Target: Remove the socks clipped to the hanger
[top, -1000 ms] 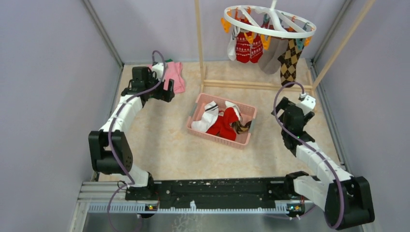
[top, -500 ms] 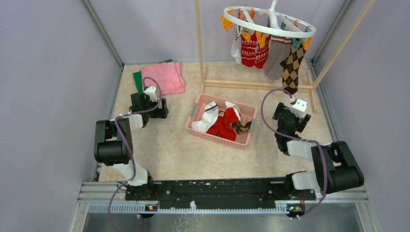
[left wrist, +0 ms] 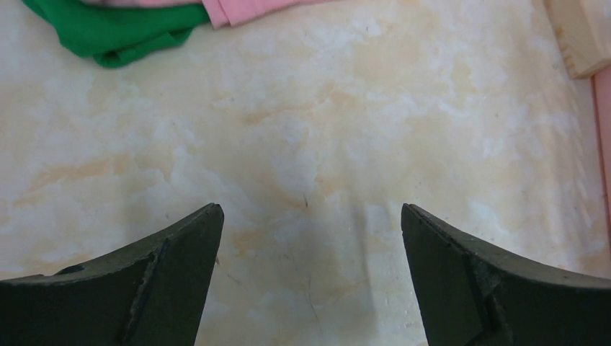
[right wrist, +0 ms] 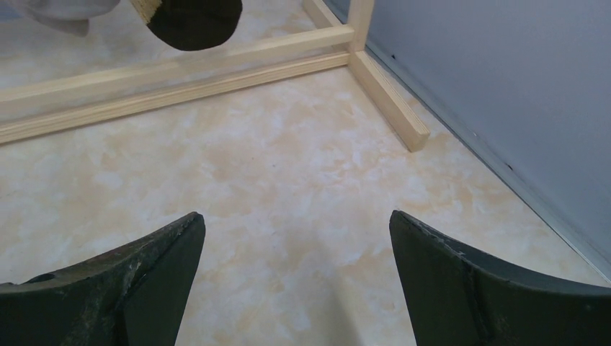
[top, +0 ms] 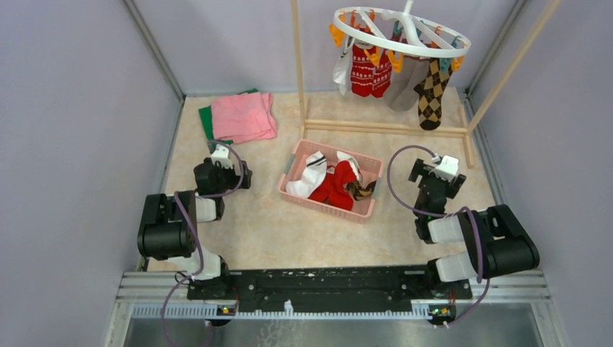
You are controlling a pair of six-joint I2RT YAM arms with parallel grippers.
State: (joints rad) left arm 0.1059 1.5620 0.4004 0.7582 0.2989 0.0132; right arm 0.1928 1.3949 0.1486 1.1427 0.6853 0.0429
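Observation:
The round white hanger (top: 402, 32) with orange and teal clips hangs at the top of the top view. Several socks hang from it: white (top: 343, 72), red patterned (top: 363, 72), grey (top: 402, 90), brown argyle (top: 432, 94). The argyle sock's dark toe (right wrist: 193, 21) shows in the right wrist view. My left gripper (top: 230, 168) is open and empty, low over the floor left of the basket; its fingers (left wrist: 173, 274) frame bare floor. My right gripper (top: 436, 176) is open and empty, low over the floor right of the basket.
A pink basket (top: 367, 206) in the middle holds white, red and argyle socks. Folded pink (top: 244, 116) and green (top: 206, 123) cloths lie at the back left. The wooden rack frame (top: 383, 129) stands at the back right, its base rail (right wrist: 180, 79) ahead of my right gripper.
Both arms have folded back toward their bases, the grippers drawing nearer and lower. The hanger and its socks have swung slightly.

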